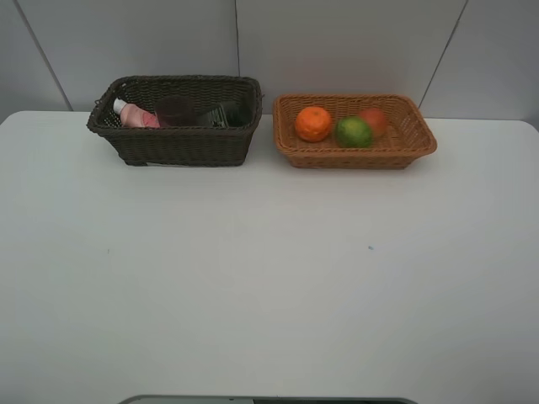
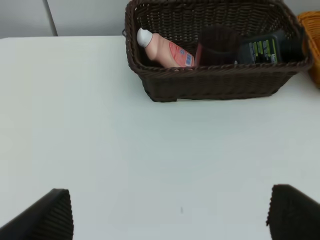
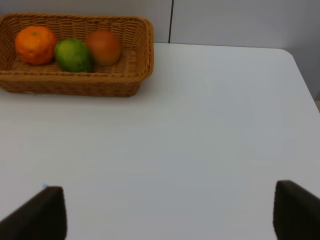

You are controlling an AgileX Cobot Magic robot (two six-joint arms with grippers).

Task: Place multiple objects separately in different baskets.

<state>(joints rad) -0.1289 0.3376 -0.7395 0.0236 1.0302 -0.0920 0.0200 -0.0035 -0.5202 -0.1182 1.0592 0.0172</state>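
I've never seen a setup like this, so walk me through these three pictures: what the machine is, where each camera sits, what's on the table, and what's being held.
This is a robot with two arms, each ending in a hand. One picture looks down from a camera mounted high; neither arm shows in it. The other two come from cameras on the wrists. The dark tips at the bottom corners are the fingers of the left hand and the right hand, both spread open and holding nothing.

On the white table stand two baskets. The dark brown basket holds a pink bottle, a mauve cup and a dark grey bottle. The tan basket holds an orange, a green fruit and a peach-like fruit.
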